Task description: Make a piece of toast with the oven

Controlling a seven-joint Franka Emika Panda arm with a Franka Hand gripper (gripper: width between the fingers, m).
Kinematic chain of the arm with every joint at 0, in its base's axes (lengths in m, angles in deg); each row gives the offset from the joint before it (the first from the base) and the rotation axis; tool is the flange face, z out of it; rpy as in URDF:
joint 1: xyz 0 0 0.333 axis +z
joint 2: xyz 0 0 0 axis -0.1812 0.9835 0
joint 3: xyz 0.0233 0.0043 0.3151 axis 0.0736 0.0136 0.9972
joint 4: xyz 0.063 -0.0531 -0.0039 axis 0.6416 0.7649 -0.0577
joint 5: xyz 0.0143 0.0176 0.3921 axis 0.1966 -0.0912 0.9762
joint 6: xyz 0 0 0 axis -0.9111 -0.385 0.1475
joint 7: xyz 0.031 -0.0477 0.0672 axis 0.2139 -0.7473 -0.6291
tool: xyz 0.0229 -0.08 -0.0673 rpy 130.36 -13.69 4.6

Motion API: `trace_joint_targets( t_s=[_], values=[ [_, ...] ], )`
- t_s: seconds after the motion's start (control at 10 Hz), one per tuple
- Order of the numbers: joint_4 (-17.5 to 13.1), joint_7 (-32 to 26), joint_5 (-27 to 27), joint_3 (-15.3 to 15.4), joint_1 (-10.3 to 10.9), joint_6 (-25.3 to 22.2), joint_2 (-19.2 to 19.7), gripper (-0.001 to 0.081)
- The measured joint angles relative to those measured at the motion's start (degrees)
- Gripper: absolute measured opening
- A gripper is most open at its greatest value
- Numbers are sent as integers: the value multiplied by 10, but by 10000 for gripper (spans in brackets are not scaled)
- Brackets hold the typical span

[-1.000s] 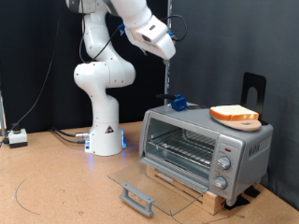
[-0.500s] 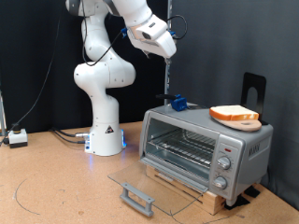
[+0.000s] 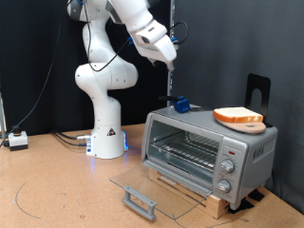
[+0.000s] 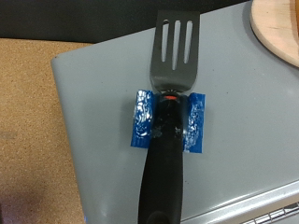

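Exterior view first: gripper [image 3: 169, 65] hangs up high, well above the oven [image 3: 207, 152], over the end at the exterior view's left, holding nothing, with a dark handle resting in a blue block [image 3: 179, 104] on the oven top. Can't really tell how wide the fingers are spread from here. Piece of toast [image 3: 238, 115] sits on a round wooden plate [image 3: 240, 123] on the oven's roof, toward the exterior view's right. Glass door [image 3: 144, 193] is dropped open and the rack inside looks bare.

Wrist view: a black slotted spatula [image 4: 174, 56] lies below the gripper, its handle passing through the blue block, blade flat over the grey oven top. Plate edge peeks into one corner.
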Motion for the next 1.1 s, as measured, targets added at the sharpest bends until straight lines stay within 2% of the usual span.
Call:
trace_joint_targets(
  t_s=[0.2,0.4,0.5,0.8,1.1],
  values=[
    [4,6,6,5,0,18,-1,809],
    [48,12,38,48,0,128,-17,809],
    [69,12,42,68,1,151,-26,809],
    [90,12,43,98,8,151,-28,809],
    [99,12,42,133,8,142,-12,809]
  ],
)
